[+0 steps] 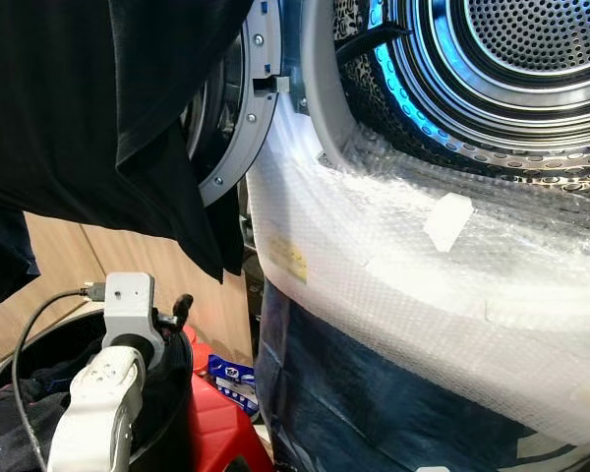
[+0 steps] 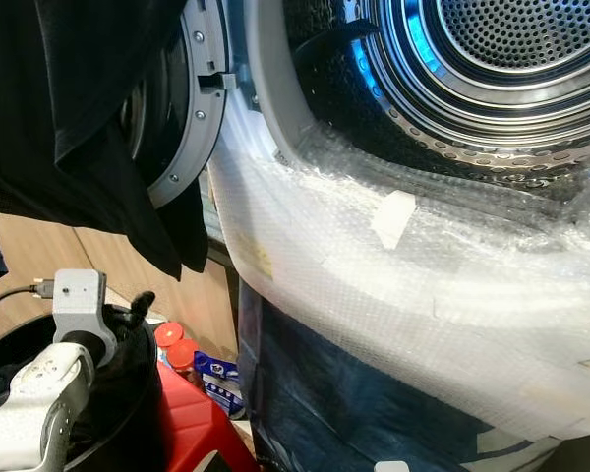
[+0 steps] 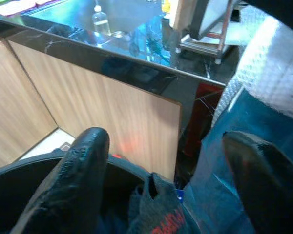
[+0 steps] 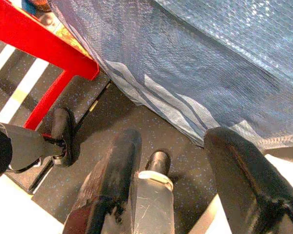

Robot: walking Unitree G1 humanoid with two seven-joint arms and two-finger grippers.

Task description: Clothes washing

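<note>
Overhead, one black garment [image 1: 128, 108] hanging limp, creased, draping across open washer door [image 1: 238, 128]. One steel drum [image 1: 511, 59] showing perforated, glowing blue at rim. Bubble wrap [image 1: 393, 265] covering washer front. Left gripper [image 3: 161, 195], fingers apart, hovering over one dark basket [image 3: 19, 170]. Right gripper [image 4: 176, 180], fingers apart, hanging near floor [image 4: 112, 117] beside red stool [image 4: 34, 39].
</note>
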